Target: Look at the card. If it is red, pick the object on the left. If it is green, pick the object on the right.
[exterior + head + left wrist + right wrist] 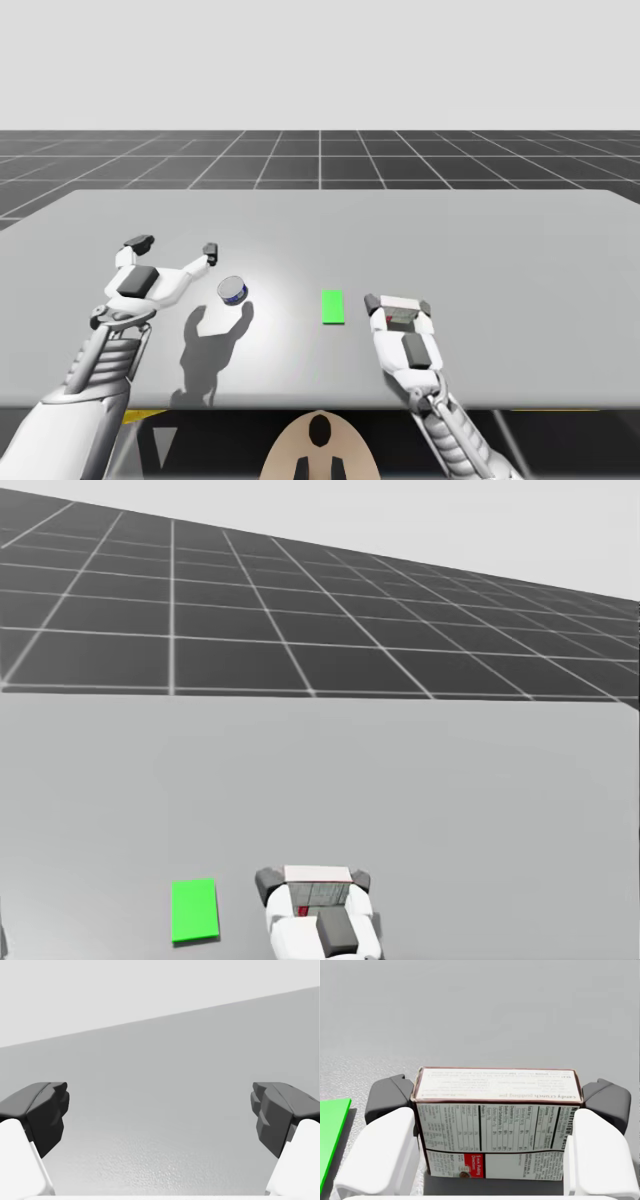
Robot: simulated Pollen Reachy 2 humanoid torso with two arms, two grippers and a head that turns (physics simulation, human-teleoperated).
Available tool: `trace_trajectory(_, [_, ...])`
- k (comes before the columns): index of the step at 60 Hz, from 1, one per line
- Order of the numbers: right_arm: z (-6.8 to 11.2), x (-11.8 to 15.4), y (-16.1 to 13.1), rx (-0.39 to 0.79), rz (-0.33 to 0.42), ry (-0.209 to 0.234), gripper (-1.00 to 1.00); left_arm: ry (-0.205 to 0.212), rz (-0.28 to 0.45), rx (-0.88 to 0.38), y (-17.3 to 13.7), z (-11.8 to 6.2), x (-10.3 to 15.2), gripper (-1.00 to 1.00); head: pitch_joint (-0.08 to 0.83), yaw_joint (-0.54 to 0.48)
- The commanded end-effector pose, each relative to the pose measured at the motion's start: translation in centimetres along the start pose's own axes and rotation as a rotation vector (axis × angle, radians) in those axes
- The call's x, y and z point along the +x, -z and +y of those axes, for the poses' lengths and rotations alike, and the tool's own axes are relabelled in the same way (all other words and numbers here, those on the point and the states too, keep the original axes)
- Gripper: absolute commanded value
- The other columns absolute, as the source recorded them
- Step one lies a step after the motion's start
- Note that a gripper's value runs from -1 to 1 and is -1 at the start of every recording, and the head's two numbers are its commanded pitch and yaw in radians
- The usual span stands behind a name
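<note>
Card (333, 307) colour in the high view is green; the card lies flat on the table (520, 250) between the two objects. To its right, the box (403, 316) sits between the fingers of the right gripper (398, 304), which is clamped on it from both sides. To the card's left, a blue can (233, 291) lies tilted near the left gripper (175, 245), outside its fingers, which are spread wide apart. In the head view, the right gripper (313, 882) grips the box (320, 892) just right of the card (194, 910). In the left wrist view, the left gripper (160, 1110) stands wide apart over bare table (160, 1075). In the right wrist view, both fingers of the right gripper (496, 1105) press the box (496, 1125) at its short sides; the card (331, 1130) lies beside the gripper.
</note>
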Motion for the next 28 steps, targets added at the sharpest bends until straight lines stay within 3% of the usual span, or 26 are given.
trace_trajectory(1, [2.2, 2.8, -1.2, 0.046, -0.078, 0.072, 1.0, 0.001, 0.004, 0.002, 0.1, 0.0, -0.1, -1.0, 0.342, -0.31])
trace_trajectory(11, [2.0, 7.5, -2.4, 0.081, -0.183, 0.074, 1.0, 0.003, 0.016, 0.009, 0.3, 0.0, -0.3, -1.0, 0.331, -0.31])
trace_trajectory(20, [1.2, 13.6, -3.4, 0.097, -0.35, 0.064, 1.0, 0.003, 0.023, 0.014, 0.3, -0.1, -0.4, -1.0, 0.321, -0.32])
trace_trajectory(28, [0.6, 17.2, -4.1, 0.101, -0.462, 0.046, 1.0, 0.001, 0.026, 0.017, 0.4, -0.1, -0.5, -1.0, 0.32, -0.32])
